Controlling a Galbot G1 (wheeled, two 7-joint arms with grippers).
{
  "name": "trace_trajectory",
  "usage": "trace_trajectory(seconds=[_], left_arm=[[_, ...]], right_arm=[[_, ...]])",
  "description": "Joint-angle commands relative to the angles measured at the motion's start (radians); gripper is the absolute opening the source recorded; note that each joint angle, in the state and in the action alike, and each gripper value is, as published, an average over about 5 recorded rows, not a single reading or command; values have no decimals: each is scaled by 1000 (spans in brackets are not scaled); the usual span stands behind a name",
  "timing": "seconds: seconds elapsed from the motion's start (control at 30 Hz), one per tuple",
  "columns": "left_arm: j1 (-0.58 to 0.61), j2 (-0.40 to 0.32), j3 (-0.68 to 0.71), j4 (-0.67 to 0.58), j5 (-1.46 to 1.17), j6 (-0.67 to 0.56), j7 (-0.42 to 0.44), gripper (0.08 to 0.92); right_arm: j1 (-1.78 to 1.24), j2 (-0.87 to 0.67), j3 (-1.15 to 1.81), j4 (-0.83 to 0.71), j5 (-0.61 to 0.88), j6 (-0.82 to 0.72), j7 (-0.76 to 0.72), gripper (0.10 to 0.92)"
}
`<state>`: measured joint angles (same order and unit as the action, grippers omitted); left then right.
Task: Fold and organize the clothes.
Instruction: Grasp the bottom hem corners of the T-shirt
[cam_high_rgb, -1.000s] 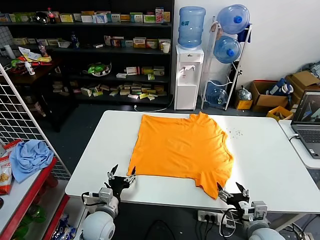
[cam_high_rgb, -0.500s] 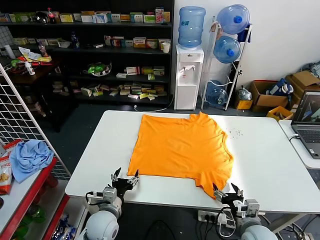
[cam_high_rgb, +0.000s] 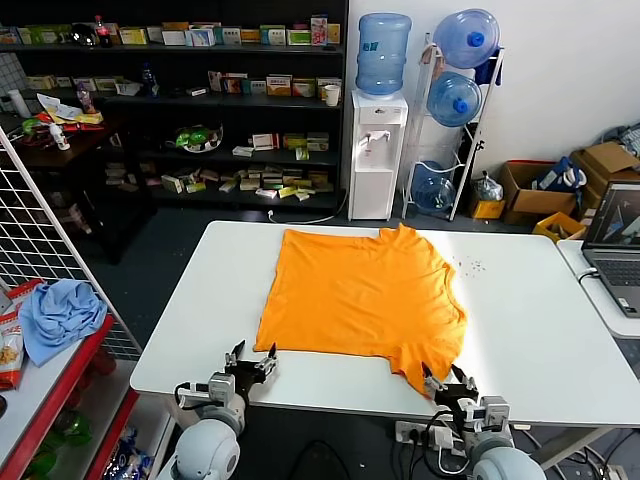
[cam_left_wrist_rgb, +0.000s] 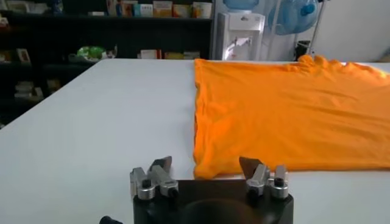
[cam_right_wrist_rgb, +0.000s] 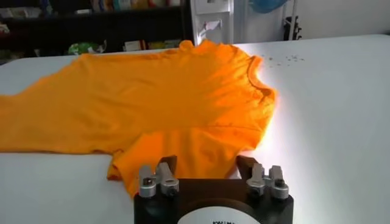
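Lying flat on the white table (cam_high_rgb: 520, 330), the bright orange T-shirt (cam_high_rgb: 360, 295) is spread out plain side up, with no lettering showing on the face that is visible. Its cloth is mostly smooth, with soft wrinkles running across the body and a puckered fold near the collar side. One sleeve droops toward the near edge of the table, its tip ending right in front of the right gripper (cam_high_rgb: 446, 381). That gripper sits low at the table's near edge, its fingers parted around the sleeve tip without clamping it. The left gripper (cam_high_rgb: 252, 355) waits at the shirt's other near corner, its fingers apart and empty, just short of the hem as its own wrist view (cam_left_wrist_rgb: 207, 170) shows.
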<state>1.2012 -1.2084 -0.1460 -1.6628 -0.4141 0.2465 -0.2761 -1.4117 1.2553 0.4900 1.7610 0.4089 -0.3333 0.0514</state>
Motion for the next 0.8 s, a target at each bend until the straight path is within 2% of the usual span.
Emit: trace_trajectory(seconds=[0.03, 0.33, 0.43, 0.63, 0.8], left_arm=[[-2, 5, 2, 27, -4, -3, 4, 620], [18, 13, 0, 3, 1, -39, 5, 360], [29, 14, 2, -19, 7, -44, 3, 273], [65, 31, -2, -96, 15, -50, -10, 115], [114, 55, -8, -179, 24, -47, -28, 93]], right_arm=[[2, 3, -3, -5, 1, -6, 7, 454], [-28, 0, 2, 38, 1, -18, 28, 195], [-43, -3, 4, 61, 3, -20, 31, 134], [-118, -25, 15, 147, -5, -22, 36, 124], [-223, -64, 32, 255, -31, -24, 43, 124]])
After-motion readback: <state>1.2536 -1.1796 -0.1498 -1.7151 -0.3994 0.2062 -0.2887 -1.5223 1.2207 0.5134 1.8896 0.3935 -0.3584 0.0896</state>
